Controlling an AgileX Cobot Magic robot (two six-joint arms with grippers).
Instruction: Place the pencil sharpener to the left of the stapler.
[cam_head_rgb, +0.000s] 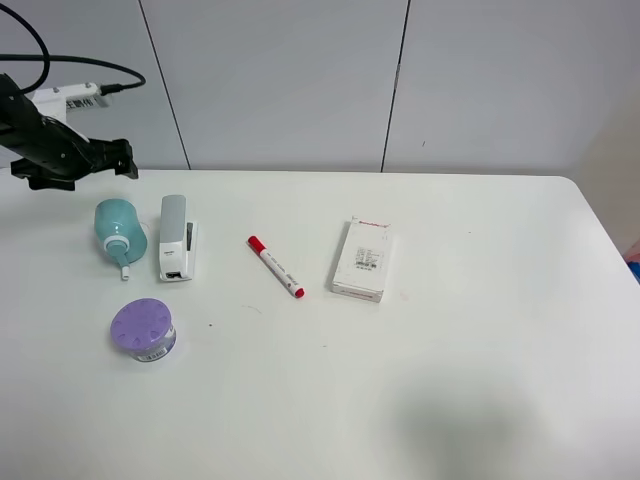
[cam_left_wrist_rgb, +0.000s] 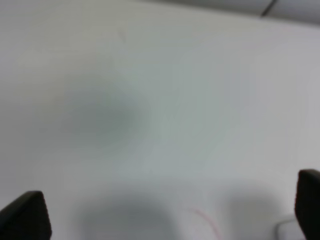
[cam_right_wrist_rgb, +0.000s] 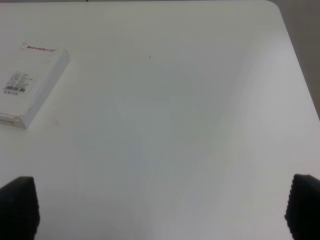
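Observation:
The teal pencil sharpener (cam_head_rgb: 120, 229) lies on the white table with its white stub handle pointing toward the front, just left of the white stapler (cam_head_rgb: 177, 238) and a small gap apart from it. My left gripper (cam_head_rgb: 122, 158) hovers at the back left, behind and above the sharpener, holding nothing. Its black fingertips (cam_left_wrist_rgb: 26, 216) sit wide apart in the left wrist view, open over bare blurred table. The right gripper (cam_right_wrist_rgb: 160, 207) is also open, with only its fingertips (cam_right_wrist_rgb: 19, 206) showing over the tabletop. The right arm is out of the exterior view.
A purple round dotted-lid container (cam_head_rgb: 143, 331) stands in front of the sharpener. A red-capped marker (cam_head_rgb: 275, 266) lies right of the stapler, and a white rectangular box (cam_head_rgb: 362, 260) (cam_right_wrist_rgb: 31, 86) sits near the middle. The table's right edge (cam_head_rgb: 610, 240) curves at the back corner.

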